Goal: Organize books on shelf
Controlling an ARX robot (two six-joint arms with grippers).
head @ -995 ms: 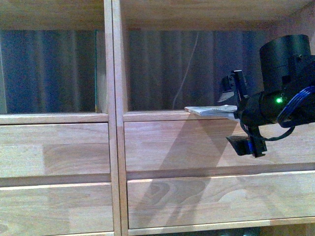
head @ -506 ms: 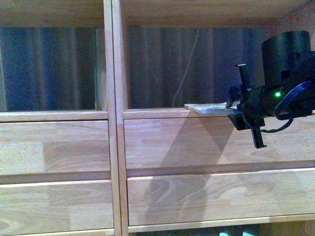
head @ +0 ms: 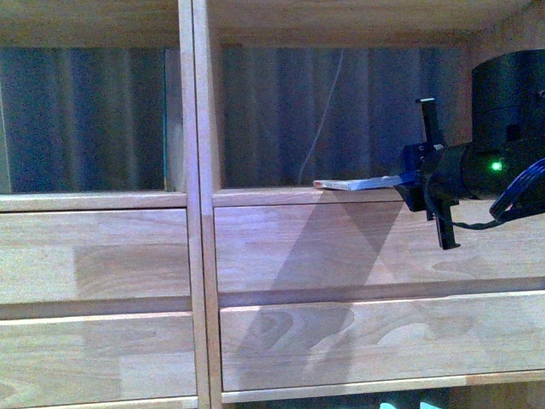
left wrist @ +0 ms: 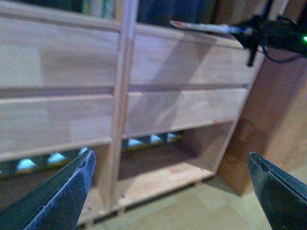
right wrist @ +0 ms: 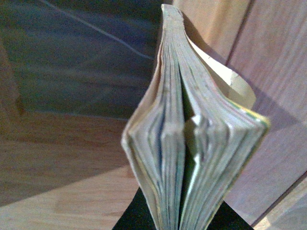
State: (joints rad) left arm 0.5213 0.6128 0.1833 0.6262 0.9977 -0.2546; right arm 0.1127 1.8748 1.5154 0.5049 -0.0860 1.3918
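My right gripper point(head: 419, 181) is shut on the thin pale book point(head: 356, 183) and holds it flat, edge-on, at the front lip of the right-hand cubby of the light-wood shelf point(head: 201, 128). The book points left from the gripper, level with the cubby floor. In the right wrist view the book's fanned pale pages point(right wrist: 192, 143) fill the middle, with the cubby floor and side wall behind. The left wrist view shows the shelf's drawer fronts point(left wrist: 182, 103) and the book point(left wrist: 201, 27) far off. My left gripper point(left wrist: 172, 189) is open and empty, at about drawer height before the shelf.
Four drawer fronts point(head: 102, 256) lie below the cubbies. A thin cable point(head: 324, 111) hangs behind the right cubby's open back. A darker brown cabinet point(left wrist: 273, 129) stands against the shelf's right side. The bottom cubby point(left wrist: 163, 167) is open above the floor.
My right gripper has rolled so its fingers stand upright. The book has turned from slightly tilted to flat and edge-on, and reaches a little further left.
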